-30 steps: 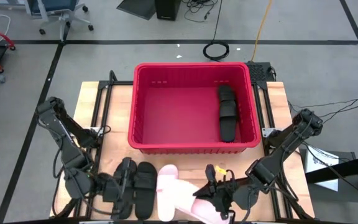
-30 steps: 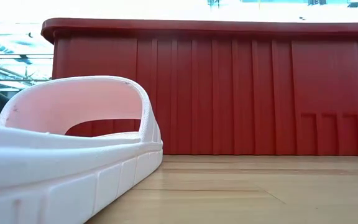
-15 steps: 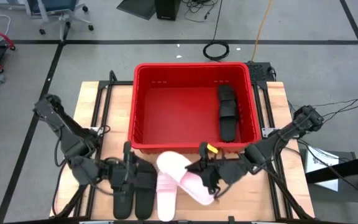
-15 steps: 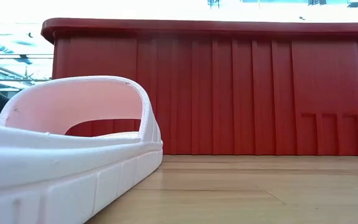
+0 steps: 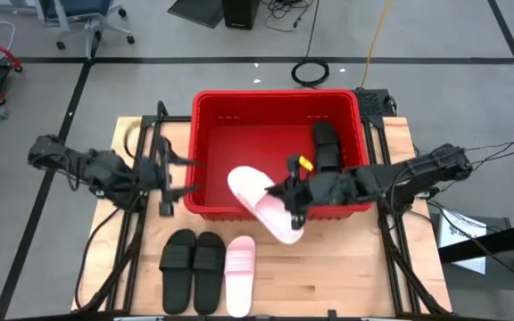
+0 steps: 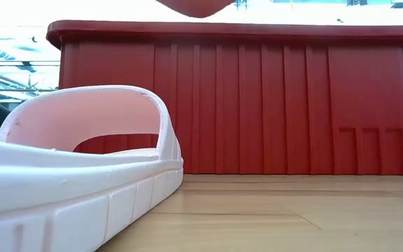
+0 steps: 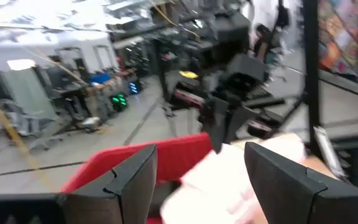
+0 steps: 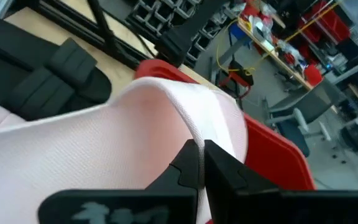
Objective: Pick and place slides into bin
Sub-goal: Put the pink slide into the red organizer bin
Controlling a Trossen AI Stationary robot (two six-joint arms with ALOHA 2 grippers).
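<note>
My right gripper is shut on a pale pink slide held over the near wall of the red bin. The slide's underside shows at the top of the low view. A black slide lies on the bin's floor at its right. Two black slides and another pink slide lie flat on the table near its front edge. My left gripper is open and empty beside the bin's left wall. My right gripper pinches the pink slide's pale edge between its two fingers; whether that edge is strap or sole I cannot tell. The fingers come level from the table's right side. The slide is lifted clear and slants across the bin's near rim.
The bin's left half is bare floor. The table's near right part is bare wood. Black frame rails run along both sides of the bin. In the low view the pink slide on the table fills the foreground before the bin's wall.
My right gripper has risen from the table's near edge and gone toward the far edge with the pink slide, which is now lifted clear over the bin's near wall. My left gripper has left the black slides and gone toward the far edge, to beside the bin's left wall.
</note>
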